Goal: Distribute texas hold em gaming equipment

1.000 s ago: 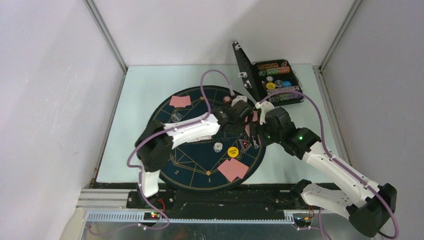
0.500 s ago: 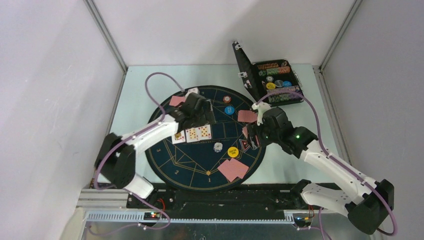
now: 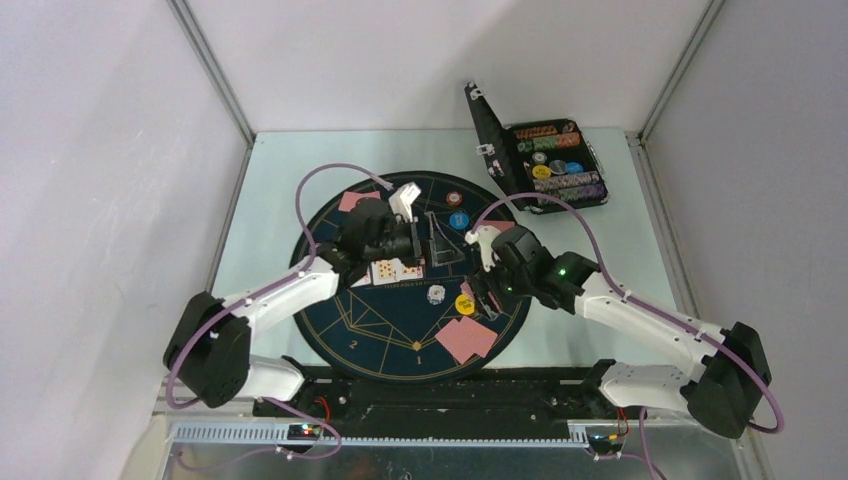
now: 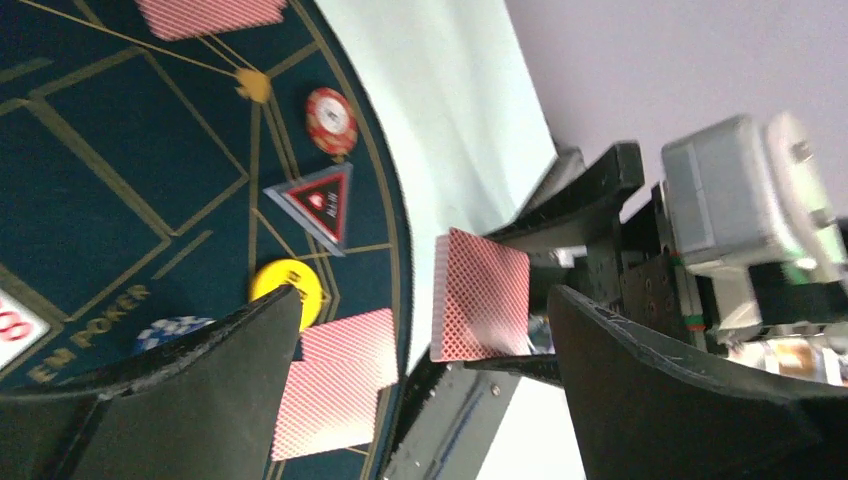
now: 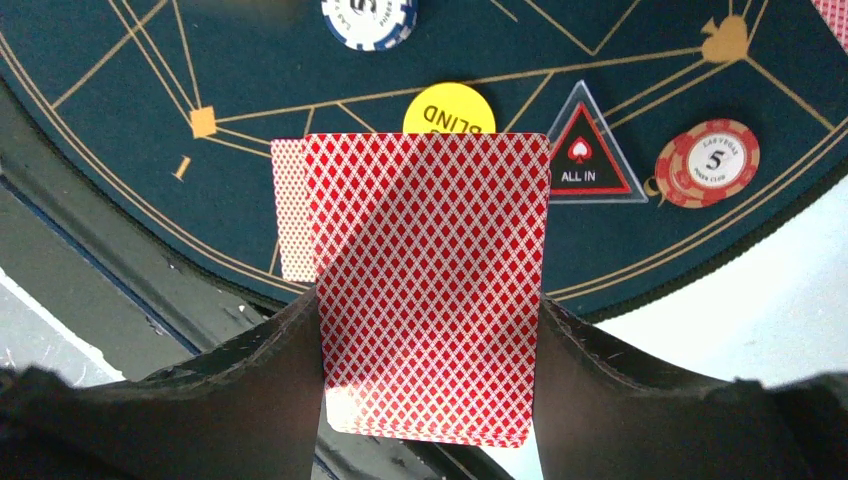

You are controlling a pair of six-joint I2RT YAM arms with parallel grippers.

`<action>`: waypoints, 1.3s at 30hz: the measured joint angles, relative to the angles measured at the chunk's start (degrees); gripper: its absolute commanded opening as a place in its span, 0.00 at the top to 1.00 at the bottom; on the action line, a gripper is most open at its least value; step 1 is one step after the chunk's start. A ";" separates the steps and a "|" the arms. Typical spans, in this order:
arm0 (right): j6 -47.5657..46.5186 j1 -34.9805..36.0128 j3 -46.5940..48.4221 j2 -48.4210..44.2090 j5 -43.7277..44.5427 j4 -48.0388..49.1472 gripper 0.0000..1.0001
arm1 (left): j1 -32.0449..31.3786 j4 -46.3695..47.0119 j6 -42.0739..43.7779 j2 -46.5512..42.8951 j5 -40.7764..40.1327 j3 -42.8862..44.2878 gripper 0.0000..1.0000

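White walls close in a pale green worktop point(image 3: 290, 170), and on it lies the round dark-blue mat point(image 3: 380, 322) where everything is being dealt.

Your right claw point(image 5: 430, 320) is partly closed on a red-backed playing card point(image 5: 430, 220), one finger against each long edge near its lower end. You cannot tell whether it is a single card or a thin few. It hangs over the mat's near right rim, just above the face-down cards point(image 3: 466, 338) by seat 1.

Your left claw point(image 4: 420, 300) is spread wide with nothing in it, above the middle of the mat near the face-up cards point(image 3: 395, 270).

Expect the card to be very light, thin, springy and slick. Squeezed edge to edge it may bow and pop free, so a light hold low on the edges is safest, and a gentle release.

Close under the card sit the yellow BLIND disc point(image 5: 449, 108), the triangular ALL IN marker point(image 5: 580, 150), a red-and-white chip point(image 5: 707, 162) and a blue-and-white chip point(image 5: 369, 18). Any of them could be nudged.

The open black case point(image 3: 545, 165) stands well apart at the far right.
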 measured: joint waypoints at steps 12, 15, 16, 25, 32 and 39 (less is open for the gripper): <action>-1.77 2.60 3.52 1.73 -0.13 -0.37 1.00 | -5.44 9.01 -2.27 8.57 12.87 -1.60 0.00; -1.95 2.69 3.61 1.73 0.00 -1.11 1.00 | -5.79 11.30 -3.41 10.47 14.58 -1.60 0.00; -2.12 2.71 3.61 1.73 0.07 -1.31 1.00 | -5.84 11.76 -3.67 10.97 14.93 -1.60 0.00; -2.32 2.82 3.63 1.01 0.11 -1.84 1.00 | -6.71 7.89 -2.29 13.05 15.21 -0.72 0.07; -2.32 2.93 3.69 0.42 0.13 -1.79 1.00 | -6.64 3.30 -0.39 11.52 13.18 0.09 0.21; -2.32 3.08 3.69 -0.46 0.37 -1.81 1.00 | -5.05 1.64 0.11 9.29 12.26 0.13 0.32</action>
